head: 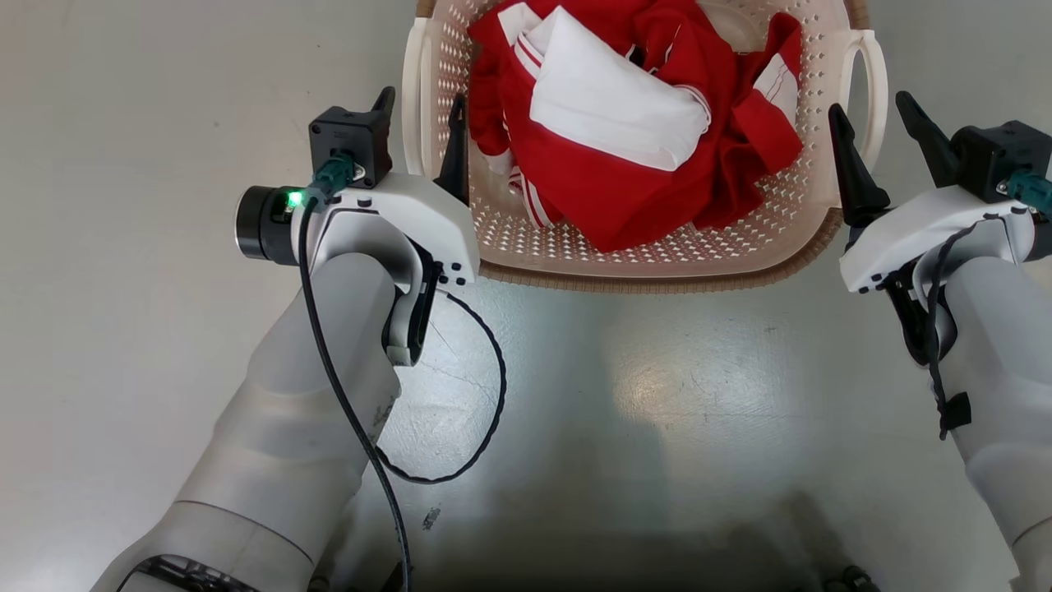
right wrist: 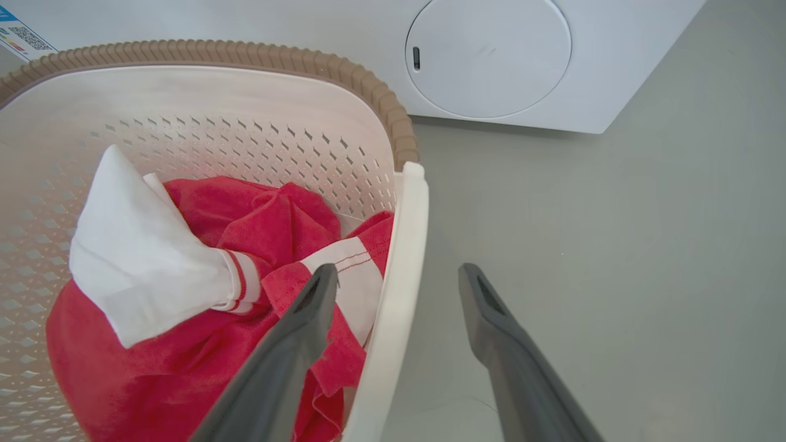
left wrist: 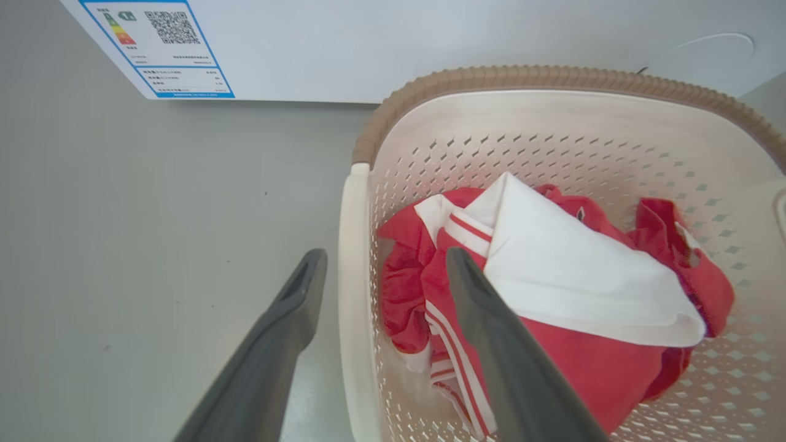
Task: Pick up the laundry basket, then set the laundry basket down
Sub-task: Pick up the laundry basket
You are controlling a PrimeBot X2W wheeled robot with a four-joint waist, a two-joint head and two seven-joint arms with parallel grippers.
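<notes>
Laundry basket (head: 657, 281) sits on the grey floor (head: 657, 411) at the upper centre of the head view, holding red and white clothes (head: 625, 123). The left gripper (head: 422, 99), jaws spread wide, straddles the left handle (head: 415, 74) without clamping it. The right gripper (head: 869, 104), equally spread, straddles the right handle (head: 878, 82). A white washer (right wrist: 491, 61) stands behind the basket, at the top of the right wrist view.

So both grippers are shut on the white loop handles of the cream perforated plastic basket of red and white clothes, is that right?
Not shut: the left gripper and right gripper stand open, each straddling a handle of the basket, as both wrist views show.
</notes>
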